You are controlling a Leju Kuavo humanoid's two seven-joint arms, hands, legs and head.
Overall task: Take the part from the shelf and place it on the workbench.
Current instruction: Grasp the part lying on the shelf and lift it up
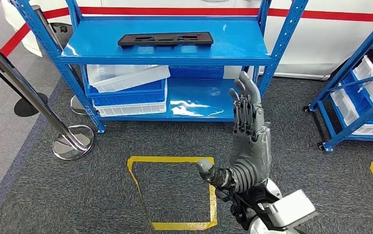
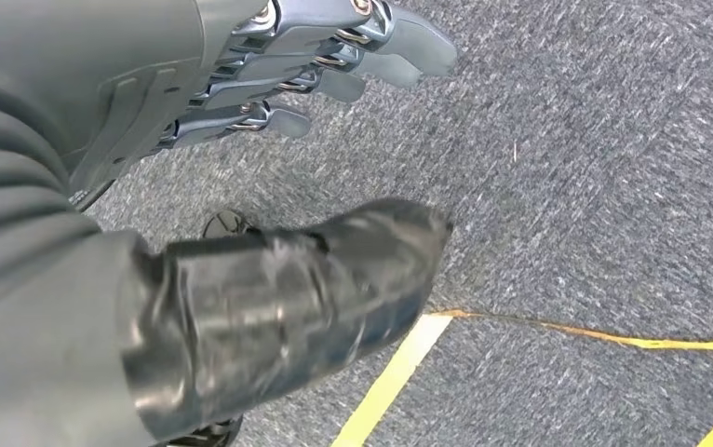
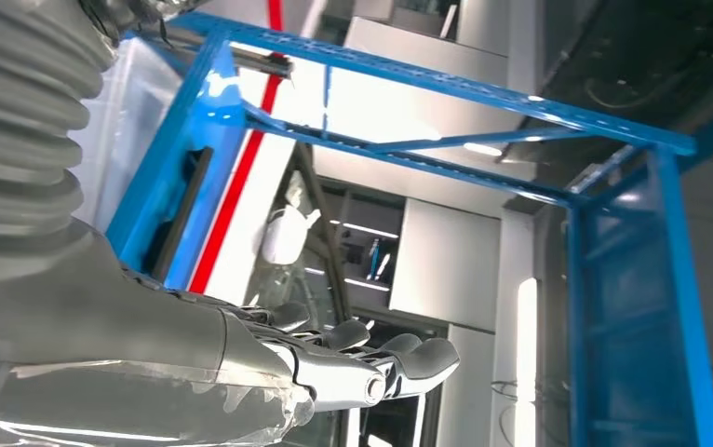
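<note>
The part is a long flat black plate lying on the top board of the blue shelf. My right hand is raised in front of the shelf, below and to the right of the part and well short of it, with its fingers stretched out and nothing in it. From the right wrist view the same hand shows its fingertips spread before the blue shelf frame. My left hand hangs over grey carpet, fingers straight and the thumb apart, holding nothing.
White and blue bins are stacked on the lower shelf. Two chrome posts stand at the left. A yellow tape square marks the carpet before the shelf. A second blue rack with bins stands at the right.
</note>
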